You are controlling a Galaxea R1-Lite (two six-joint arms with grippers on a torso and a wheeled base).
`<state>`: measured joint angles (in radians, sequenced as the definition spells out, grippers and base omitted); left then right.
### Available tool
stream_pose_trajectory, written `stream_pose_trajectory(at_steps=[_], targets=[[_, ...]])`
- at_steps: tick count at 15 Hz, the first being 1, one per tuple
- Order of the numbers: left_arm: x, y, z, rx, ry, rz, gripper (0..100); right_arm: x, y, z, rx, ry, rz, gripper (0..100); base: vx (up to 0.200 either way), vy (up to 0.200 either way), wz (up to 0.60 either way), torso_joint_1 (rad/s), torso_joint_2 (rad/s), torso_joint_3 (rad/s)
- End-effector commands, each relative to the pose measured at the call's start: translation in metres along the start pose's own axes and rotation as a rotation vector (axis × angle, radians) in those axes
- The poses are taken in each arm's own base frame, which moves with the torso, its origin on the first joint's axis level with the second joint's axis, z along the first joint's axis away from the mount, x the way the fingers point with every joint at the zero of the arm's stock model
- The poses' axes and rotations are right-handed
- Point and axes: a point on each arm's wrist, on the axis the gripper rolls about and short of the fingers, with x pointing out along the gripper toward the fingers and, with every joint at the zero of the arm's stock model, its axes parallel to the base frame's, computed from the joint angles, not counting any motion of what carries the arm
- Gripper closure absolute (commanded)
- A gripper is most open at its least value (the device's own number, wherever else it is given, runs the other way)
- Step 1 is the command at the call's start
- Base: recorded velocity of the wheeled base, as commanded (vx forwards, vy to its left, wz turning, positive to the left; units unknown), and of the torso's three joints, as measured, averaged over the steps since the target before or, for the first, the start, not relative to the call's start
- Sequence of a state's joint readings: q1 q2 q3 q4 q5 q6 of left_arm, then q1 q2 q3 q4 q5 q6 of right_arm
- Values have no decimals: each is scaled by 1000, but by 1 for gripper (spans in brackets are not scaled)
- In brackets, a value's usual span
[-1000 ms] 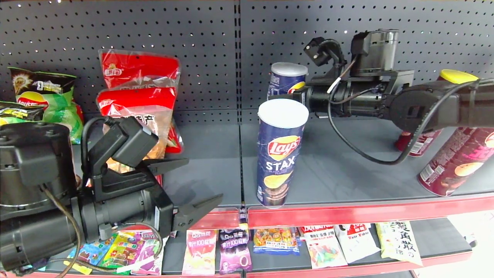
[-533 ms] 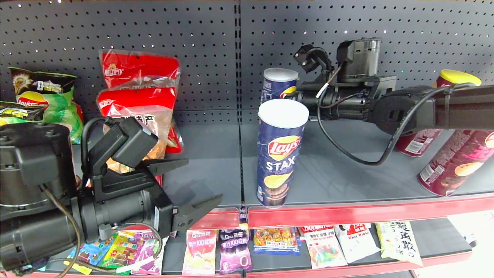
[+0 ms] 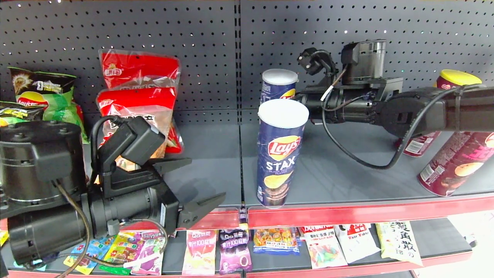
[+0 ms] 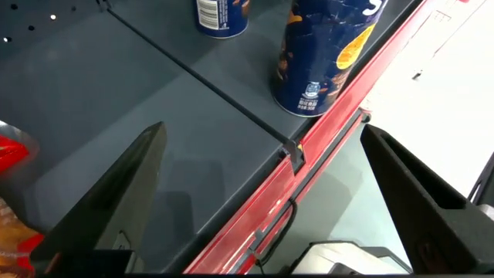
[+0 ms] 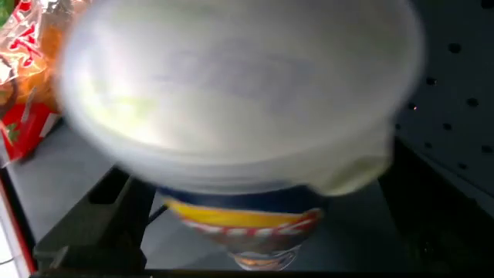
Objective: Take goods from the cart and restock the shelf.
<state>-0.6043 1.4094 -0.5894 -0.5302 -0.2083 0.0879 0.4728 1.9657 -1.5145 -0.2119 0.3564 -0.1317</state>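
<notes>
A blue chip can with a white lid stands upright near the front of the grey upper shelf. Behind it, close to the pegboard, is a second blue can, upright, with my right gripper open at its side. In the right wrist view that can's lid sits close between the dark fingers. My left gripper is open and holds nothing, level with the shelf's red front edge, left of the front can.
Red snack bags and green chip bags stand at the shelf's left. A tilted maroon can and a yellow-lidded can are at the right. Candy packets hang along the lower shelf. Bare shelf lies between the bags and the front can.
My right gripper has carried the rear blue can a little left and down toward the back of the shelf. The left gripper has shifted slightly right, still open.
</notes>
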Motion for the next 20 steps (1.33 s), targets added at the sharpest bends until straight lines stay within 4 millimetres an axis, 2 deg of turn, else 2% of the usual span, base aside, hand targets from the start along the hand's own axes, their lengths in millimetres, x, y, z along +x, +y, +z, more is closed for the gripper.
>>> stream_pose_trajectory(at_steps=[1,3,4,5,8,11,13,14,15,17,20], targets=[[6,1,0,-2,9,-1,0,-23,4,3,2,0,-10,0,0,0,0,0,0,0],[9,2,2,0,8,0,0,-42,8,0,13,12,-20,0,0,0,0,0,0,0],[9,2,2,0,8,0,0,-42,8,0,13,12,-20,0,0,0,0,0,0,0],[13,3,-1,0,23,7,0,-60,8,-3,25,22,-40,0,0,0,0,0,0,0],[28,7,1,2,35,22,0,-91,15,-13,40,49,-76,0,0,0,0,0,0,0],[42,10,5,4,41,53,0,-139,38,-36,56,97,-106,0,0,0,0,0,0,0],[48,11,3,4,53,49,0,-178,59,-56,57,109,-95,0,0,0,0,0,0,0],[49,11,2,5,58,47,0,-187,65,-62,57,113,-93,0,0,0,0,0,0,0],[56,11,-4,34,86,44,0,-214,79,-77,53,100,-70,0,0,0,0,0,0,0],[65,12,-11,43,116,39,0,-244,95,-84,35,33,-10,0,0,0,0,0,0,0],[78,13,-14,49,134,32,0,-263,101,-77,6,-39,-41,0,0,0,0,0,0,0]])
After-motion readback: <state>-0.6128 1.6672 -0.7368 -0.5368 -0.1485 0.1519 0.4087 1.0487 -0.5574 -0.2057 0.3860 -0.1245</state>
